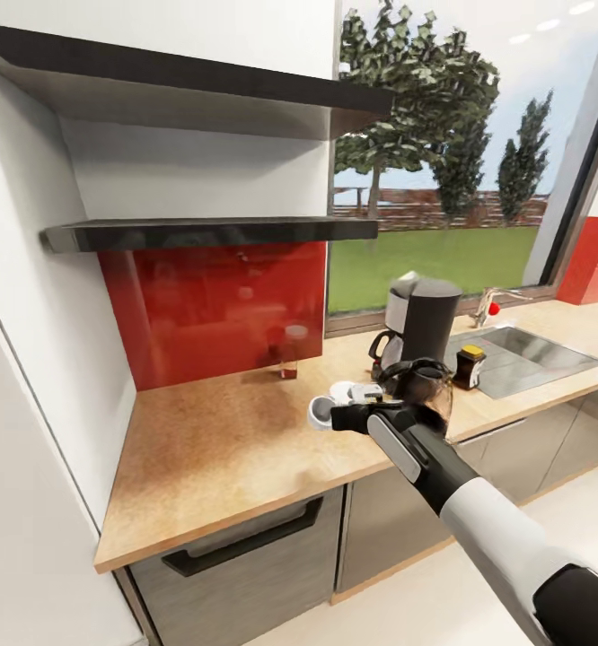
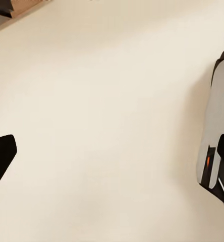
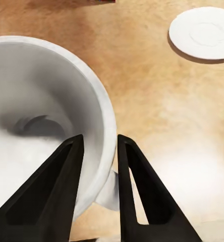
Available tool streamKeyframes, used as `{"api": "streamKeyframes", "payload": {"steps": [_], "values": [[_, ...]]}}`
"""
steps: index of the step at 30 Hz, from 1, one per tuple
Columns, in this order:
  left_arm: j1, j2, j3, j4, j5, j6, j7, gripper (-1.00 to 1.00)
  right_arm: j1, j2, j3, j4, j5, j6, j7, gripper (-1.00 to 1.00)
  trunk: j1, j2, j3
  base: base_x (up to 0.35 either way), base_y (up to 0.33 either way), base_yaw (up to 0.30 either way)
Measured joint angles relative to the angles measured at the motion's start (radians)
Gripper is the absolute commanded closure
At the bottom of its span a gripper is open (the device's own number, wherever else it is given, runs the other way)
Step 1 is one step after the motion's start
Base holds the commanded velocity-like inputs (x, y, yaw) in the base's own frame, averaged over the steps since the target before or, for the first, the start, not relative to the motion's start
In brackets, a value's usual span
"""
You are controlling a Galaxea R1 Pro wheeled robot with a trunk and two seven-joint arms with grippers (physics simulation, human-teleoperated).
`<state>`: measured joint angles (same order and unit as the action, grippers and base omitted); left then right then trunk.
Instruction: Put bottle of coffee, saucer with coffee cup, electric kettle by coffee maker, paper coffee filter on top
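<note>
The right gripper (image 3: 97, 181) is pinching the rim of the coffee cup (image 3: 46, 111) over the countertop (image 1: 227, 440). The saucer (image 1: 351, 391) is lying just beyond. The electric kettle (image 1: 425, 386), coffee maker (image 1: 425, 323) and bottle of coffee (image 1: 469, 367) are standing behind; its label is too small to read. The left gripper (image 2: 1, 161) is empty.

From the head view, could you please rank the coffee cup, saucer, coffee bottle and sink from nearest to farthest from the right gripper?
1. The coffee cup, gripped at its rim by the right gripper.
2. The saucer, just behind the cup on the countertop.
3. The bottle of coffee, beside the coffee maker.
4. The sink, farthest, under the window.
</note>
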<state>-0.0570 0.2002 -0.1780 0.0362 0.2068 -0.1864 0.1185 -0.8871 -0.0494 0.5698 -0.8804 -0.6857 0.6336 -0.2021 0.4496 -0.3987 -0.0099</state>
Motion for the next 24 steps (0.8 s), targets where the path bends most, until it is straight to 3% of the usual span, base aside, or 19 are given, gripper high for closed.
{"api": "streamKeyframes", "payload": {"steps": [2,4,6,8,9,12,16,20,22,24], "values": [[0.000,0.000,0.000,0.000,0.000,0.000,0.000,-1.00,0.000,0.043,-0.021,0.043,-0.009,0.000,-0.005,1.00,0.000,0.000,0.000,0.006,0.007,-0.003],[0.000,0.000,0.000,0.000,0.001,-0.001,0.000,-1.00,0.000,0.096,-0.084,0.072,-0.013,0.000,-0.044,1.00,0.000,0.000,0.000,0.002,0.003,-0.001],[0.000,-0.001,0.001,0.001,0.002,-0.001,-0.001,-1.00,0.000,0.155,-0.152,0.082,-0.015,0.001,-0.147,1.00,0.000,0.000,0.000,0.001,0.001,0.000],[0.000,-0.002,0.001,0.001,0.002,-0.002,-0.001,-1.00,0.000,0.212,-0.188,0.084,-0.018,-0.001,-0.285,1.00,0.000,0.000,0.000,0.000,0.000,0.000],[0.000,-0.002,0.002,0.001,0.001,-0.002,-0.001,-1.00,0.000,0.224,-0.196,0.082,-0.015,0.000,-0.346,1.00,0.000,0.000,0.000,0.000,0.000,0.000],[0.000,-0.003,0.002,0.001,-0.001,-0.003,-0.001,-1.00,0.000,0.224,-0.208,0.066,-0.019,-0.020,-0.439,1.00,0.000,0.000,0.000,0.000,0.000,0.000],[0.000,-0.005,0.001,0.001,-0.002,-0.003,-0.001,-1.00,0.000,0.224,-0.212,0.060,-0.042,-0.097,-0.480,1.00,0.000,0.000,0.000,0.000,0.000,0.000],[0.000,-0.009,0.001,0.001,-0.002,-0.003,-0.001,-1.00,0.000,0.224,-0.211,0.070,-0.165,-0.196,-0.580,1.00,0.000,0.000,0.000,0.000,0.000,0.000],[0.000,-0.011,0.001,0.002,-0.002,-0.003,-0.001,-1.00,0.000,0.224,-0.206,0.077,-0.249,-0.271,-0.643,1.00,0.000,0.000,0.000,0.000,0.000,0.000],[0.000,-0.012,0.001,0.003,-0.001,-0.002,-0.001,-1.00,0.000,0.224,-0.193,0.095,-0.300,-0.340,-0.675,1.00,0.000,0.000,0.000,0.000,0.000,0.000]]}}
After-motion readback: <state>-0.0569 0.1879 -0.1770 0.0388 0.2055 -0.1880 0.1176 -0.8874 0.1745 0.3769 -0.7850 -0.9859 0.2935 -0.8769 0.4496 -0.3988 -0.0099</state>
